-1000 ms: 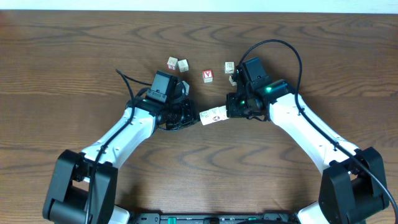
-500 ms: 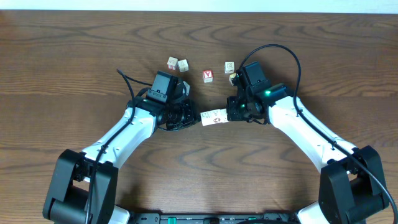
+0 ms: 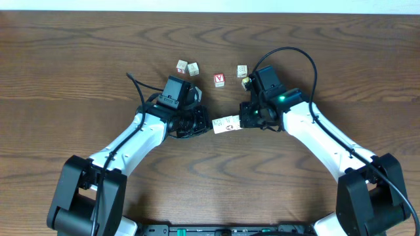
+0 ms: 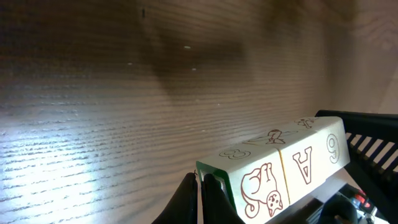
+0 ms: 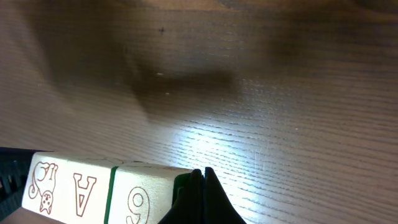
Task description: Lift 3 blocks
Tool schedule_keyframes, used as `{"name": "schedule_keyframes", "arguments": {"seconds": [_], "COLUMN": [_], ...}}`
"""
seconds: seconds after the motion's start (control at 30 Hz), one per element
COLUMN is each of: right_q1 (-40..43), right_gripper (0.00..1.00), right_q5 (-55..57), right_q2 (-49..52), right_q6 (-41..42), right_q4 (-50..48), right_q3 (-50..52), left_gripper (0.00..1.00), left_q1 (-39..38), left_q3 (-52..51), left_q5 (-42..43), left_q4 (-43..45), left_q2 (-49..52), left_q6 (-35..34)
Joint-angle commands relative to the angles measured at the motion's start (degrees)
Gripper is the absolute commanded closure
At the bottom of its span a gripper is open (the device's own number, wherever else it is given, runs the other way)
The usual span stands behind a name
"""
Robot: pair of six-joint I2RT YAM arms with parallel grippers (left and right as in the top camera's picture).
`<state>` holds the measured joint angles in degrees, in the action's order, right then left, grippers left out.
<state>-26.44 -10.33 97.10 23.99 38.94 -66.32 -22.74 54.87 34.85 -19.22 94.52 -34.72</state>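
**Status.** The row of three blocks [image 3: 224, 123] hangs between the two arms over the middle of the desk [image 3: 65, 65], pinned end to end.
- The left claw [image 4: 200, 188] is clenched with its fingers together. Its tip presses on the dog-picture block [image 4: 258, 190] at one end of the row.
- The right claw [image 5: 203, 186] is also clenched. Its tip bears on the block marked 6 [image 5: 140, 200] at the other end.
- The block marked A [image 5: 84, 186] sits in the middle and is carried by end pressure alone. Neither claw encloses a block.

**Change.** Over the last second the row has kept almost the same place over the desk. Both arms have shifted only slightly, the right one drawing a little toward the near edge. Both claws have stayed shut.

**Meaning.** In both wrist views the row's shadow falls on the wood well apart from the row. The row is therefore judged to be clear of the desk, so the lift appears done and is being held.

**Caution.** The squeeze must stay steady and in line. If the arms part or skew, the middle block is likely to drop.

**Not involved.** Several loose cubes lie on the desk between the row and the far edge:
- a pair of cubes [image 3: 187, 67]
- the red-letter cube [image 3: 219, 79]
- a single cube [image 3: 242, 70]
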Motion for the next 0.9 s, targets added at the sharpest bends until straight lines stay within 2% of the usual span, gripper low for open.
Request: {"name": "schedule_keyframes", "arguments": {"seconds": [0.0, 0.87], "right_q1": [-5.62, -6.32], "right_gripper": [0.99, 0.99], "right_q5": [-13.00, -11.72], "right_q2": [0.42, 0.42], "right_q6": [1.29, 3.19], "right_q4": [-1.97, -8.24], "right_q3": [-0.17, 6.12], "left_gripper": [0.93, 0.93], "left_q1": [-3.23, -3.76], "left_q3": [2.58, 2.58], "left_q5": [7.98, 7.98], "left_q4": [2.21, 2.84], "left_q2": [0.70, 3.63], "left_q6": [-0.11, -0.09]}}
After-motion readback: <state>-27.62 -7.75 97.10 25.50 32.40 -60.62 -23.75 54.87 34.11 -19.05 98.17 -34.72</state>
